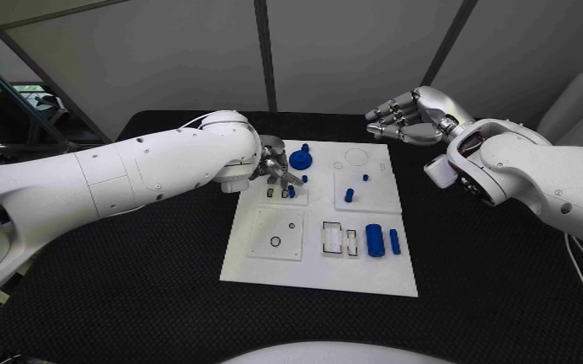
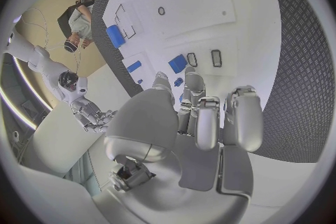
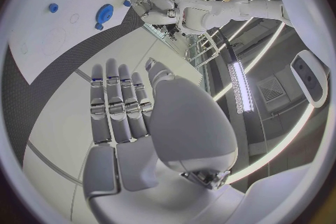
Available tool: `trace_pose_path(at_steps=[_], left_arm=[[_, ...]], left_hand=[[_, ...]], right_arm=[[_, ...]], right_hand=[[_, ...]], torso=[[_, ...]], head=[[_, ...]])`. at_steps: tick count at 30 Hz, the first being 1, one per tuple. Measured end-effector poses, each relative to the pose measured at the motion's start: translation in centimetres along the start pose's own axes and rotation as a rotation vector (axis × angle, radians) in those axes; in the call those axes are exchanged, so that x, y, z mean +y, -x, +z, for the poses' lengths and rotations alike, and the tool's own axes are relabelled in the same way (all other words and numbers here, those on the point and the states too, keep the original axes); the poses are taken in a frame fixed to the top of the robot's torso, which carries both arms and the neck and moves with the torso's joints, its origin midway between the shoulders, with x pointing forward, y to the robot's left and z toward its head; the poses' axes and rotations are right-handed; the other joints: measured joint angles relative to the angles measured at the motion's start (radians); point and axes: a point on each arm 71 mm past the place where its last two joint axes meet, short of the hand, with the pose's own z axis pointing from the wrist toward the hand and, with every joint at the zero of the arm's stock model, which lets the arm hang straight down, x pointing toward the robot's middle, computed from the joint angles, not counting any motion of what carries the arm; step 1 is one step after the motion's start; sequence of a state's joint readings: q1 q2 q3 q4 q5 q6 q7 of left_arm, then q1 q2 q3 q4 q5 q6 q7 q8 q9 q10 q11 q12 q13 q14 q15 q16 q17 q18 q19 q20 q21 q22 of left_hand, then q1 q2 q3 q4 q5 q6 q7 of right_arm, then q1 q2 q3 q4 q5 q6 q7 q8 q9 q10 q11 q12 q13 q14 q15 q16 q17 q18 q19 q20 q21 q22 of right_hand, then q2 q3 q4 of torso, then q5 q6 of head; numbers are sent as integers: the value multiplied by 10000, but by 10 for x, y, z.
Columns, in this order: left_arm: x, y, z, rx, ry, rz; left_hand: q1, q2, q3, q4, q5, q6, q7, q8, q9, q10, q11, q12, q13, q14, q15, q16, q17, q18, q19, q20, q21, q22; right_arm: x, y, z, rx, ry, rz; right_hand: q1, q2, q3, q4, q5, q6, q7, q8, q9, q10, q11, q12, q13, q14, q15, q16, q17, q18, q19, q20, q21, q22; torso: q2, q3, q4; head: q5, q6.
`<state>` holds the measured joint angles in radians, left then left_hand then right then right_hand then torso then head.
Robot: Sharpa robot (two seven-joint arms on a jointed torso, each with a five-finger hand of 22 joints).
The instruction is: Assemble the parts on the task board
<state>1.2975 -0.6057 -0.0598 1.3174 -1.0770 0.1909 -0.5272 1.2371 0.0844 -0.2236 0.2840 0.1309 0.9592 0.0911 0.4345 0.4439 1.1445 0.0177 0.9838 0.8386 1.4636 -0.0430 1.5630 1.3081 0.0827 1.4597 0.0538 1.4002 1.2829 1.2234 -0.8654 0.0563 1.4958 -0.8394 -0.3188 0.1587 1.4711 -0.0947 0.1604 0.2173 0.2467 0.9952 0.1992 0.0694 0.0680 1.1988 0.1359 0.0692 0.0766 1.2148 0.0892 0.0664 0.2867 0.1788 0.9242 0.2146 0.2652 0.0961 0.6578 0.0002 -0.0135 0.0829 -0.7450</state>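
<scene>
- The white task board [image 1: 318, 275] lies in the middle of the black bench [image 1: 121, 297], with blue parts spread across it.
- A round blue disc part [image 1: 300, 159] sits at the far left of the board, and two small blue pegs [image 1: 349, 195] stand near the board's middle; whether these are fully seated cannot be told.
- A blue cylinder [image 1: 374, 235] and a slimmer blue bar [image 1: 393, 242] lie side by side at the near right of the board, beside narrow rectangular slots [image 1: 332, 237] that look unfilled.
- A round recess [image 1: 356, 157] at the far side and a small ring hole [image 1: 275, 240] on the near left plate also appear unfilled.
- The left hand [image 1: 270, 174] is lowered over the board's left edge, its fingers [image 2: 204, 123] curled downward just beside a small blue part [image 1: 291, 190]; whether that part is actually pinched cannot be told, since the fingers hide the contact.
- The right hand [image 1: 413, 120] is held above the bench beyond the board's far right corner, well apart from every part, its fingers [image 3: 115, 103] laid straight side by side and holding nothing.
- The assembly is judged to be at an early to middle stage: several parts lie loose and several openings are to be filled.
</scene>
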Motion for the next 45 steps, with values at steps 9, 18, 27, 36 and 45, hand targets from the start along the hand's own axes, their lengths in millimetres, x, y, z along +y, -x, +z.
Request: trace_pose_path(at_steps=[9, 18, 27, 36, 45], left_arm=[[-3, -2, 1, 147, -37, 134], [-6, -3, 1, 264, -62, 230], [-5, -3, 1, 337, -44, 277], [-4, -3, 2, 431, -3, 328], [-5, -4, 2, 512, -12, 384]], left_hand=[[0, 0, 1, 1, 0, -35, -36, 73, 126, 33, -33, 75, 70, 35, -35, 0, 0, 0, -1, 0, 39, 84], [54, 54, -26, -27, 0, -35, -36, 187, 228, 67, -67, 112, 95, 35, -35, 0, -1, 0, -1, 0, 39, 128], [94, 94, -26, -27, 0, -71, -72, 188, 303, 67, -66, 112, 102, 35, -35, 0, -1, 0, -1, 0, 77, 166], [212, 212, -25, -83, 0, -106, -108, 304, 448, 66, -66, 172, 144, 35, -35, 54, -1, 0, -1, 0, 77, 206], [439, 331, 62, -171, 0, -178, -107, 421, 611, 66, -65, 193, 178, 35, -35, 54, -2, -1, -1, 0, 117, 246]], right_arm=[[0, -1, 2, 3, -22, -22], [-1, -1, 3, 4, -58, -41], [-1, -2, 3, 12, -90, -46], [-1, -2, 3, 14, -119, -54], [-1, -2, 4, 21, -128, -55]], right_hand=[[0, 0, 0, 0, 59, 0, 0, 0, 0, 0, 0, 0, -9, 0, 0, 0, -13, 1, 0, 0, -39, -18], [0, 0, 0, 0, 59, 0, 0, 0, 0, 0, 0, 0, -18, -37, 38, 0, -25, 0, 0, 0, -39, -27], [0, 0, 0, 0, 60, 0, -1, 0, 0, 0, -1, 0, -28, -37, 37, 0, -35, 0, 0, 0, -79, -48], [0, 0, -1, 0, 108, -36, 35, 0, 1, -36, 35, 0, -36, -37, 37, 0, -61, 0, 0, 0, -130, -59], [0, 1, -1, 0, 108, -36, 35, 1, 1, -36, 35, 0, -46, -73, 74, 0, -72, 0, 0, -1, -130, -71]], torso=[[8, 6, 0], [12, 3, -2], [10, 1, 0], [10, -1, 0], [13, -2, 6]], head=[[-19, -58], [-20, -97], [-21, -135], [-36, -151], [-31, -183]])
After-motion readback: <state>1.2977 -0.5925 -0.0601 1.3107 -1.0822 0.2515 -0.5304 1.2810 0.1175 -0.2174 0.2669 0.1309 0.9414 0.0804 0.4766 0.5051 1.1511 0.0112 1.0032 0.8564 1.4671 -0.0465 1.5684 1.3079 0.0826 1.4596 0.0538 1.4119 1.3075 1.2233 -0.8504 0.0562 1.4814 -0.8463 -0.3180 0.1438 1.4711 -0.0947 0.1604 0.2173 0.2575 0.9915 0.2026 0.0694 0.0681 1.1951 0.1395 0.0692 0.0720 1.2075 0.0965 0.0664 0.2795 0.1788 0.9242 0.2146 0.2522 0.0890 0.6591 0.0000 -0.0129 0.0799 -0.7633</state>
